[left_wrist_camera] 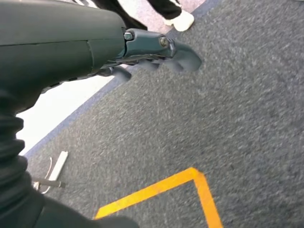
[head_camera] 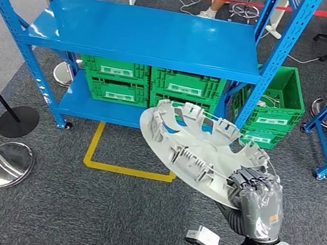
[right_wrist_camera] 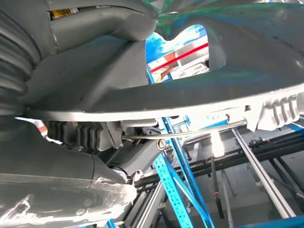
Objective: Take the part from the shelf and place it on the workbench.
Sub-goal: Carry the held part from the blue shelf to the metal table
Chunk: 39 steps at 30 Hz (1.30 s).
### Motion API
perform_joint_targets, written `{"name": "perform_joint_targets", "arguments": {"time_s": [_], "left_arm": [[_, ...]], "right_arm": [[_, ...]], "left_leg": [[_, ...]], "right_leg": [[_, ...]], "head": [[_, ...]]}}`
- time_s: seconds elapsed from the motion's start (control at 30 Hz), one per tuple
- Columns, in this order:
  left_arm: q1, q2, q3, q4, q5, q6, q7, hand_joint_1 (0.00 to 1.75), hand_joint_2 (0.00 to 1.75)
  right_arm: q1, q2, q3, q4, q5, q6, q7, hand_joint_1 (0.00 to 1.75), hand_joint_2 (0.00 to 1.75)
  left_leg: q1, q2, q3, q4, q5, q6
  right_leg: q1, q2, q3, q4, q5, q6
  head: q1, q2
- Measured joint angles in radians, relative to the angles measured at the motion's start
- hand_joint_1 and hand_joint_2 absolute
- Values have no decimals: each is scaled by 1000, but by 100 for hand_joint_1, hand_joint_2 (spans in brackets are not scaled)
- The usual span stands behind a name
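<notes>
Right hand [head_camera: 259, 201], lower right of the head view, fingers closed over the near rim of the part [head_camera: 199, 150], a grey disc-shaped moulding with ribbed clips and scalloped cut-outs; the part is held clear of the carpet [head_camera: 89, 211], roughly flat, extending away from the hand toward the blue shelf [head_camera: 143, 34]; left hand [left_wrist_camera: 157, 52] hangs over carpet beside a yellow floor line [left_wrist_camera: 161, 187], fingers extended and holding nothing; beyond the part, green crates [head_camera: 114, 79] on the lower shelf level; judgement: the part is already off the shelf, so the right hand alone carries it; no workbench identifiable here
</notes>
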Motion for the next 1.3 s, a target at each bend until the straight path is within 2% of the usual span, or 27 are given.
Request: {"name": "perform_joint_targets", "arguments": {"time_s": [0.03, 0.07, 0.13, 0.2, 0.23, 0.3, 0.37, 0.4, 0.47, 0.53, 0.57, 0.6, 0.63, 0.67, 0.7, 0.73, 0.77, 0.8, 0.87, 0.93, 1.0, 1.07, 1.1, 1.13, 1.17, 1.23, 1.3], "left_arm": [[-1, 0, 0, 0, 0, 0, 0, 0, 175], [-1, 0, 0, 0, 0, 0, 0, 0, 175], [-2, 0, 0, 0, 0, 0, 0, 0, 175], [-3, 0, 1, 0, 0, 0, 0, 0, 175], [-5, 0, 2, 0, 1, 0, 0, 0, 175], [-8, 1, 3, 0, 1, 0, 0, 0, 175], [-8, 1, 5, 0, 1, -1, 0, 0, 175], [-7, 1, 6, 0, 1, -1, 0, 0, 175], [-6, 2, 9, 1, 1, -1, 0, 0, 175], [-6, 4, 11, 1, 1, -1, 0, 0, 175], [-6, 5, 12, 1, 1, -2, -1, 0, 175], [-6, 6, 13, 1, 1, -2, -2, 0, 175], [-6, 7, 14, 1, 1, -4, -3, 0, 175], [-6, 7, 16, 1, 2, -5, -4, 0, 175], [-6, 8, 19, 1, 2, -7, -5, 0, 175], [-6, 9, 21, 1, 1, -8, -5, 0, 175], [-6, 9, 22, 1, 1, -9, -4, 0, 175], [-6, 10, 23, 1, 1, -9, -3, 0, 175], [-5, 12, 24, 1, 1, -10, 2, 0, 175], [-1, 13, 25, 1, 0, -11, 7, 0, 175], [1, 13, 26, 1, -1, -11, 10, 0, 175], [1, 14, 26, 1, -2, -11, 11, 0, 175], [1, 14, 26, 1, -2, -11, 11, 0, 175], [1, 15, 27, 1, -2, -11, 11, 0, 175], [1, 15, 27, 1, -2, -11, 11, 0, 175], [-1, 15, 27, 1, -2, -10, 12, 0, 175], [-4, 14, 27, 1, -2, -10, 12, 0, 175]], "right_arm": [[1, 0, 0, 0, 0, 0, 0, 175, 175], [1, 0, 0, 0, 0, 0, 0, 175, 175], [2, 0, 0, 0, 1, 0, 1, 175, 175], [2, 0, 0, 0, 4, 0, 2, 175, 175], [1, 0, 0, -1, 6, 0, 3, 175, 175], [-2, 0, 0, -2, 13, 1, 5, 175, 175], [-10, 0, 1, -2, 20, 2, 6, 175, 175], [-14, 0, 2, -2, 22, 2, 7, 175, 175], [-23, 0, 4, -1, 27, 3, 11, 175, 175], [-33, 0, 6, 4, 31, 4, 16, 175, 175], [-37, 0, 7, 6, 32, 5, 18, 175, 175], [-40, 0, 8, 9, 33, 5, 21, 175, 175], [-43, 0, 8, 13, 34, 5, 23, 175, 175], [-47, 0, 8, 15, 35, 4, 26, 175, 175], [-52, 0, 9, 18, 38, 4, 28, 175, 175], [-58, 0, 9, 20, 44, 4, 31, 175, 175], [-64, 0, 11, 22, 53, 3, 35, 175, 175], [-70, 0, 12, 23, 65, 2, 39, 175, 175], [-81, 0, 15, 28, 91, 1, 49, 175, 175], [-91, 0, 19, 31, 116, 0, 59, 175, 175], [-96, 1, 25, 33, 139, -2, 70, 175, 175], [-100, 1, 30, 36, 157, -4, 78, 175, 175], [-102, 1, 33, 37, 163, -4, 81, 175, 175], [-103, 1, 34, 38, 168, -4, 84, 175, 175], [-104, 1, 35, 39, 171, -4, 85, 175, 175], [-106, 1, 37, 40, 175, -6, 88, 175, 175], [-109, 1, 38, 40, 182, -9, 92, 175, 175]], "left_leg": [[0, 0, -10, 66, -30, -2], [0, 0, -11, 113, -32, -2], [0, 0, 33, 109, 22, 0], [-1, 0, 135, -12, 57, 5], [-2, 0, 193, -94, 48, 9], [-6, -1, 256, -193, 22, 17], [-8, 0, 244, -201, 29, 29], [-7, 2, 234, -200, 38, 37], [-5, 5, 208, -199, 63, 51], [-7, 6, 175, -197, 90, 56], [-9, 6, 157, -195, 104, 56], [-10, 6, 139, -194, 117, 55], [-11, 6, 120, -192, 132, 54], [-11, 5, 103, -191, 144, 51], [-12, 4, 89, -191, 155, 48], [-13, 3, 78, -190, 166, 44], [-13, 2, 73, -191, 177, 39], [-12, 2, 69, -192, 188, 34], [-8, -1, 62, -194, 204, 24], [-5, -4, 44, -167, 173, 13], [-2, -4, 6, -66, 84, 3], [-1, -4, -36, 67, 20, -4], [0, -3, -40, 101, 17, -6], [0, -1, -24, 94, 33, -7], [1, 5, 10, 49, 59, -8], [-1, 44, 103, -92, 98, -9], [-5, 69, 145, -170, 106, 2]], "right_leg": [[0, -1, -18, 3, 13, 0], [1, -2, -37, 7, 24, 1], [1, -4, -73, 17, 47, 4], [2, -4, -103, 24, 69, 9], [4, -4, -115, 29, 79, 14], [4, -5, -128, 33, 102, 23], [1, -4, -134, 34, 116, 33], [0, -3, -142, 45, 99, 39], [-3, -1, -167, 125, 5, 49], [-3, -1, -192, 261, -91, 55], [-3, -1, -194, 316, -102, 56], [-3, -1, -187, 346, -91, 56], [-3, -1, -160, 339, -61, 55], [-3, 0, -116, 295, -32, 51], [-2, 0, -53, 219, -25, 47], [-1, 1, 15, 123, -35, 43], [2, 1, 62, 51, -51, 39], [5, 1, 90, 1, -69, 36], [9, -2, 83, -14, -61, 27], [7, -9, 65, -16, -45, 9], [5, -19, 48, -17, -27, -3], [5, -31, 31, -13, -12, -4], [5, -39, 22, -10, -5, -2], [5, -48, 13, -7, 0, 0], [5, -57, 6, -3, 2, 2], [7, -75, -4, 6, 4, 9], [14, -94, -11, 18, 3, 16]], "head": [[0, 0], [0, 0], [0, 0], [0, 0], [0, 0], [2, 0], [3, 0], [3, 0], [5, 0], [7, 0], [8, 0], [7, 0], [8, 0], [7, 0], [8, 0], [7, 0], [6, 0], [7, 0], [7, 0], [6, 0], [2, 0], [0, 0], [0, 0], [0, 0], [0, 0], [-3, 0], [0, 0]]}}
